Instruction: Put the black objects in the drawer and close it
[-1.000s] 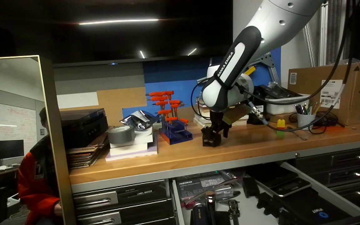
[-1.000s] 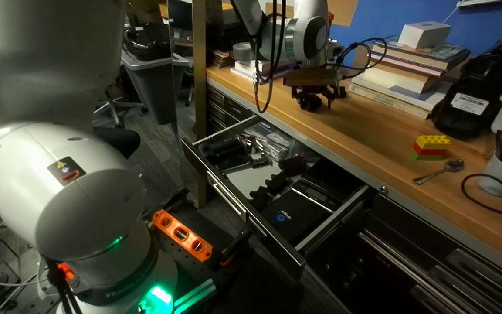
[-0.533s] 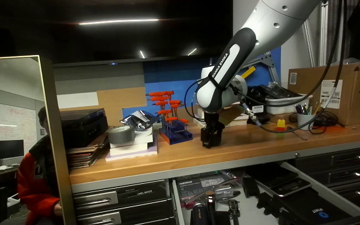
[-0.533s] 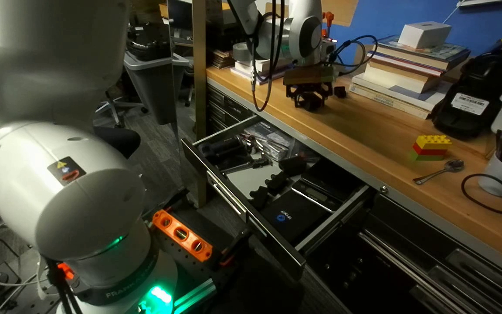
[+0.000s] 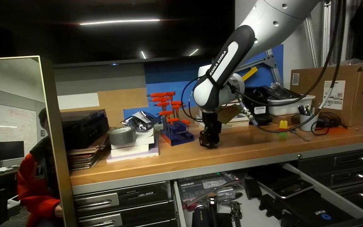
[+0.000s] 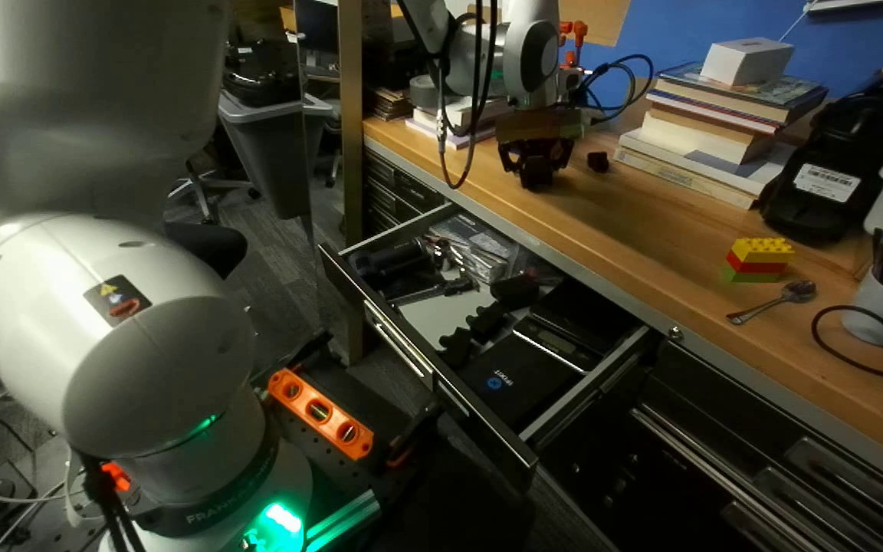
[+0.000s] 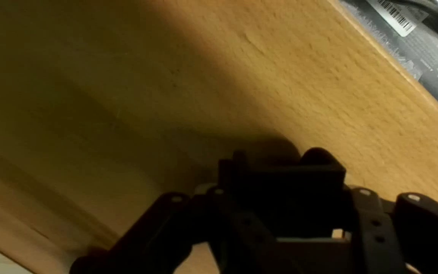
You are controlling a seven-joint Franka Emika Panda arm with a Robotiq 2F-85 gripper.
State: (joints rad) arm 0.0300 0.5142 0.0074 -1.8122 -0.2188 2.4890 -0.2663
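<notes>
Black block gripped, drawer still to be loaded

Over the last second the jaws of the gripper (image 6: 539, 166) were drawn in: a wide spread was seen before, now both sides of a black block (image 7: 291, 194) were met and the gap was filled by it in the wrist view. Read as a grasp; firmness could not be judged. Whether any lift off the worktop (image 6: 641, 222) had been made could not be told, its underside being hidden

A slight shift to the left was shown in both exterior views, made before the block was gripped. More room was thereby gained from the second black block (image 6: 597, 161), unmoved on the worktop, right of the gripper and left of the book stack (image 6: 717, 134)

Meaning for the task: this pick was judged made. Neither block had been placed in the drawer (image 6: 584, 386), which was left pulled out on the near side, below the worktop. Dark pieces (image 6: 487, 320) were seen inside it; whether these were meant too could not be told. A clean lift was called for next, then a carry clear of the worktop edge toward the near side. Second pick and drawer closing were yet to be done
</notes>
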